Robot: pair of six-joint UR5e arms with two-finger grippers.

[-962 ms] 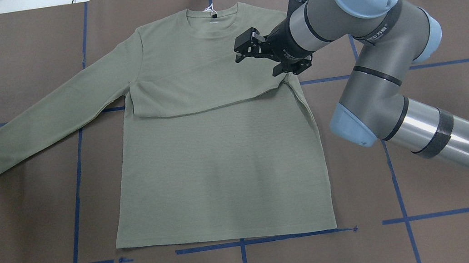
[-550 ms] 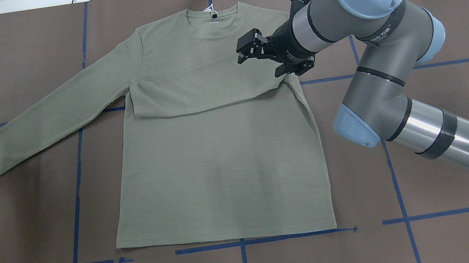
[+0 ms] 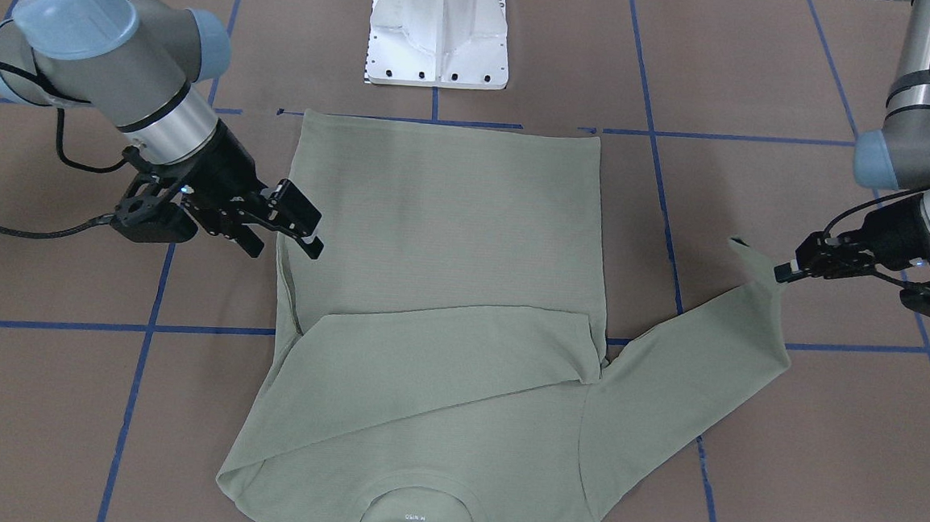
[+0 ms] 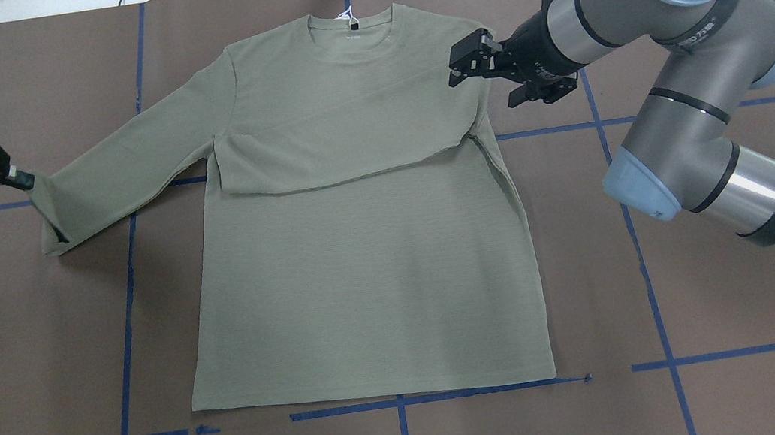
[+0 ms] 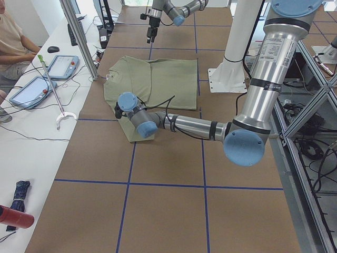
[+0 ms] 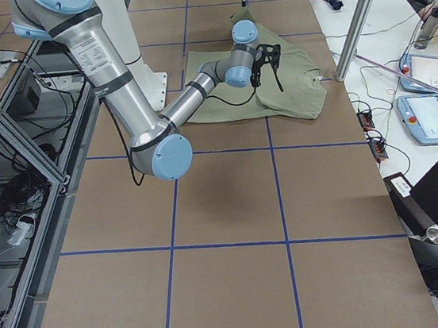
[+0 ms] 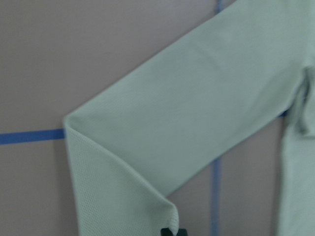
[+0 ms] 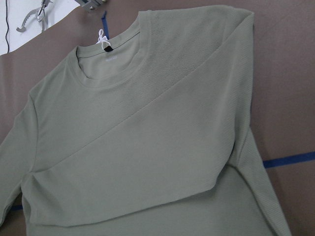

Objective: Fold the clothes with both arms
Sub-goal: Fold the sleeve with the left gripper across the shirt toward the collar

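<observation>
Now the left gripper (image 4: 22, 178), pinched on the sleeve cuff (image 4: 47, 220), ought to lift clear and carry it ahead over the shirt (image 4: 367, 288); the right gripper (image 4: 461, 69) hangs spread, empty.

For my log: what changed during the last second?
The left hand, shut on the cuff of the pale sage-green long-sleeved knit shirt, carried that sleeve inward, towards the body. The open right hand drew back from the chest to the shoulder edge. Body and folded sleeve stayed.

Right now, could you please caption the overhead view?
Left gripper holds the shirt by its cuff; right gripper hovers open near the shoulder.
</observation>
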